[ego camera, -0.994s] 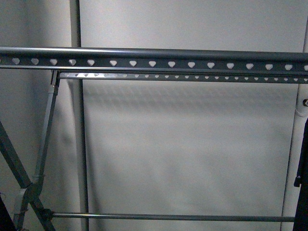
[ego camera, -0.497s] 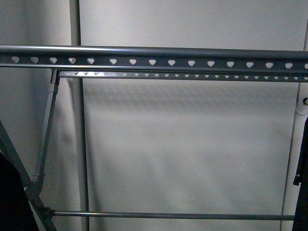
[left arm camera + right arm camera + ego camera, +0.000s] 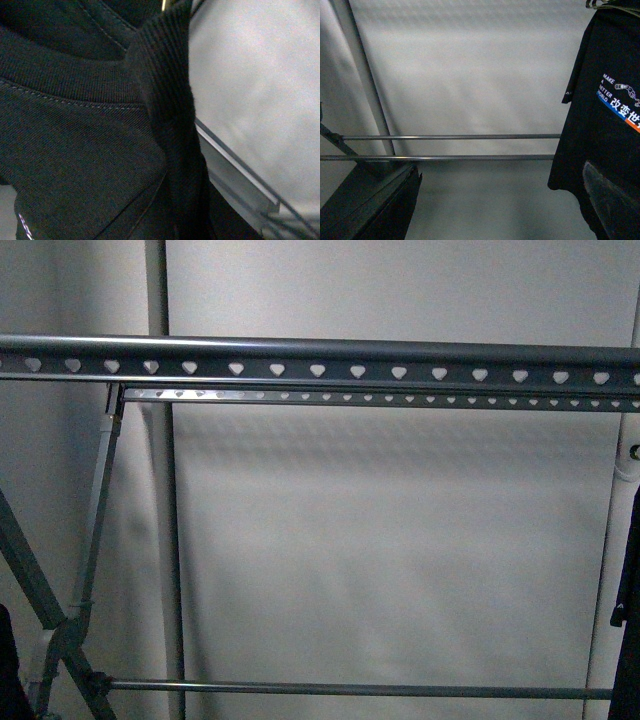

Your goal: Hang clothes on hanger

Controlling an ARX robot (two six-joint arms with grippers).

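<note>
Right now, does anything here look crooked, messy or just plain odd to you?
Only one thing. In the left wrist view, the black shirt's ribbed collar is bunched up and folded over itself, right against the camera. The grey rack looks straight and undamaged, and nothing hangs on its top rails in the front view.

Ahead of me: large grey metal clothes rack (image 3: 320,370), upright, two horizontal rails punched with heart-shaped holes, crossed legs at left, thin bars low. Black short-sleeved T-shirt (image 3: 605,125), white lettering, blue-white-orange print, hangs straight, print towards my right wrist camera.
</note>
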